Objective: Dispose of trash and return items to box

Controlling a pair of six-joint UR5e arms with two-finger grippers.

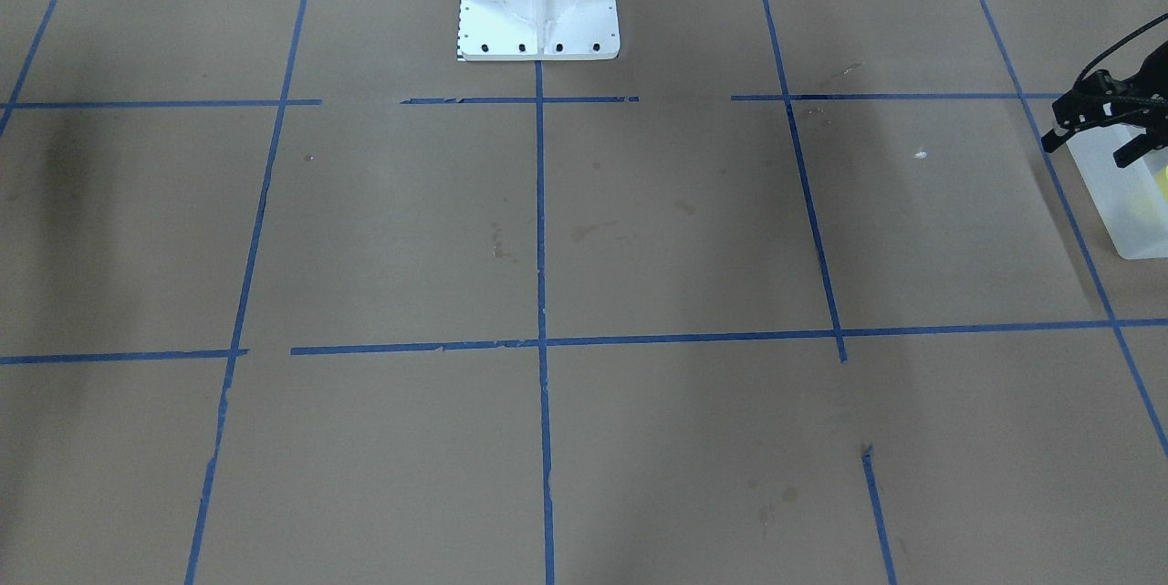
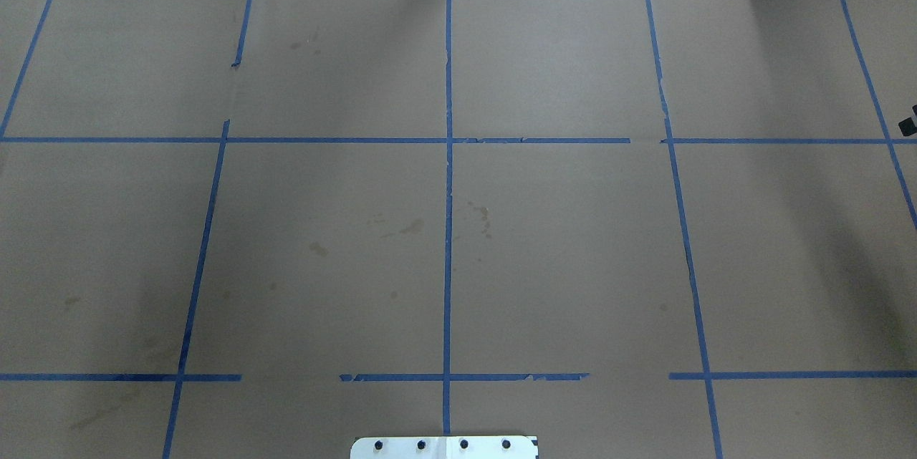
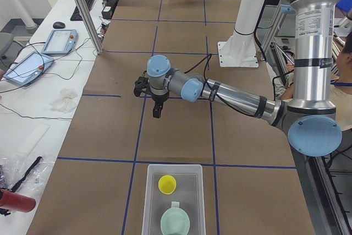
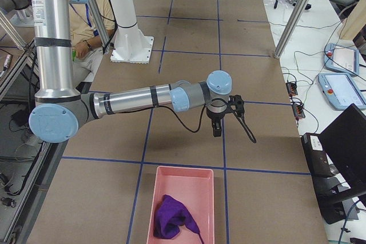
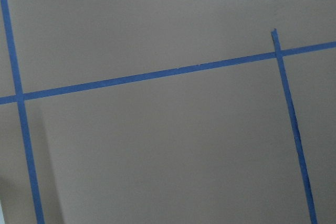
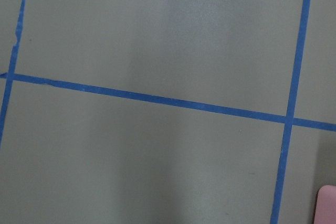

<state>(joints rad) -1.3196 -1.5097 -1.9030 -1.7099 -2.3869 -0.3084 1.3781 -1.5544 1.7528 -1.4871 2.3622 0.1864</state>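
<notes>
The fingers of the left gripper (image 3: 157,113) are open. They point down over the bare table (image 3: 176,136), and we see nothing in them. The same goes for the right gripper (image 4: 216,130): it hangs over the table with nothing in it, but we cannot tell how its fingers stand.

The yellow cup (image 3: 167,184) and the green bowl (image 3: 175,222) sit side by side in the box (image 3: 146,202). The box is at the table's left end, near the left gripper but not under it. At the table's right end is a pink tray (image 4: 197,184) with a purple cloth (image 4: 171,216) in it.

We think the job is almost done. The things are put away, and we see nothing lying loose on the table. What is left, we think, is to pull both arms back to rest.

To do that well, we lift each arm up first and then swing it in slowly. We keep the left arm high near the box, so it does not bump the box wall or tip the cup.
</notes>
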